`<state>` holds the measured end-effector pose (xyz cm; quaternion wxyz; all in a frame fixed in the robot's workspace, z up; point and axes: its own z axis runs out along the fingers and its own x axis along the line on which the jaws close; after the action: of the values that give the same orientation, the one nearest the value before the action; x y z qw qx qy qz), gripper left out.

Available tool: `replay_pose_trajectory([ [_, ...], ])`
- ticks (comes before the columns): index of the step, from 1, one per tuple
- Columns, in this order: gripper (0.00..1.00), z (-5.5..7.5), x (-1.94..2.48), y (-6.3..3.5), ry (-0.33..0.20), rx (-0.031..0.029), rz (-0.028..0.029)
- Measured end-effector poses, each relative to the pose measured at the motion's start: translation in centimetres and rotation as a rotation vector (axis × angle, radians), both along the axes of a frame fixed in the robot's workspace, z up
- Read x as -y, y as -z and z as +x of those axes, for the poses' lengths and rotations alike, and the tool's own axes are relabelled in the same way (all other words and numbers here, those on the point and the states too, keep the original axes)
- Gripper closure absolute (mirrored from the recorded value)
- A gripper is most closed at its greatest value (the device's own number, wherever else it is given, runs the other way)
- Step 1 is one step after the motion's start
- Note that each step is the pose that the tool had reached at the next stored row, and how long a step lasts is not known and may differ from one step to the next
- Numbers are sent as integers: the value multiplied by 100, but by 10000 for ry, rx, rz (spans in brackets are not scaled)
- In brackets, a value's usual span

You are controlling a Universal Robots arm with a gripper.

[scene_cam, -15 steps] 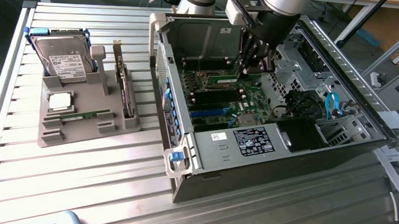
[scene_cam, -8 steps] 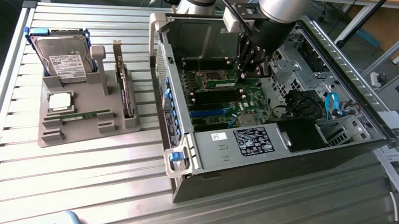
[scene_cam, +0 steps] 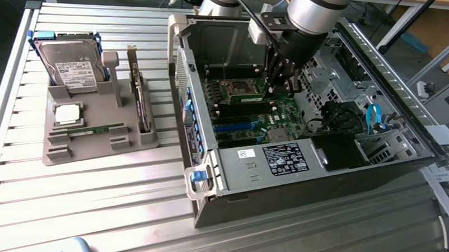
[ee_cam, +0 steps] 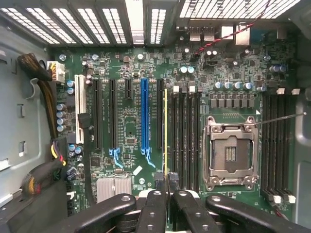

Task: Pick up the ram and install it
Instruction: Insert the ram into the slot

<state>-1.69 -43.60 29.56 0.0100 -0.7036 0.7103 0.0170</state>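
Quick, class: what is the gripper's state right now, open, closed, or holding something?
Gripper: closed on the ram, held edge-on above the motherboard.

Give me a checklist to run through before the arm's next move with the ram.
1. Grip: ok. The gripper is shut on the ram, held edge-on.
2. Ram parallel to the memory slots: ok.
3. Ram directly over one slot: cannot tell; its edge sits beside the nearest slot.
4. Slots next to the processor socket empty: ok.
5. Slot latches open: cannot tell.
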Motion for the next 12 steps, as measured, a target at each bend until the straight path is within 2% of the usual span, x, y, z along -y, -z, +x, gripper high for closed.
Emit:
replay_pose_trajectory([
  [5,88,0,-3,2,2,0,-1],
  [7,88,0,-32,4,1,1,0],
  [10,88,0,-99,8,0,-1,-1],
  [12,88,0,-107,8,0,0,-1],
])
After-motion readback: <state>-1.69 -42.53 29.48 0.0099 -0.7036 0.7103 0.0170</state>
